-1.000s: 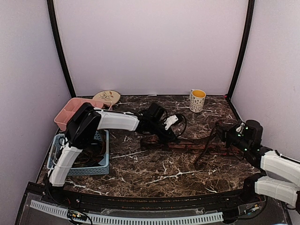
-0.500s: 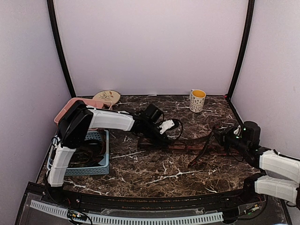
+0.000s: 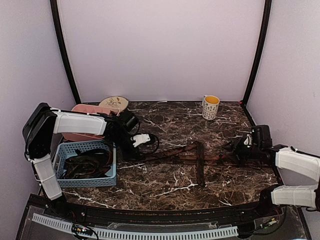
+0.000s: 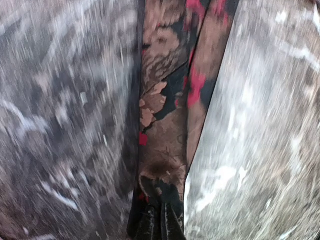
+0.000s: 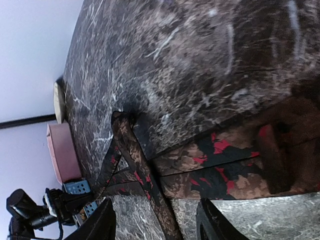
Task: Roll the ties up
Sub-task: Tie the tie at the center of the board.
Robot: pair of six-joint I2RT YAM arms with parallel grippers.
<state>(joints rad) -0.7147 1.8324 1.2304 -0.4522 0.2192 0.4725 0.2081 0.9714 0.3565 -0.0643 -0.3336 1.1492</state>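
The tie (image 3: 180,154) lies flat on the desk (image 3: 165,185), its long axis running left to right between the two arms. The broad end points right. One stretch doubles back and crosses the main strip, pointing toward the near edge.

The left fingers (image 4: 149,226) are pinched together on the left-hand end. The right fingers (image 5: 100,225) stand apart just short of the broad end, clamping nothing.

With only one end held, a pull from the left would likely drag the whole strip (the marble looks slick). That crossed stretch could then roll in as a lump, giving a skewed coil.
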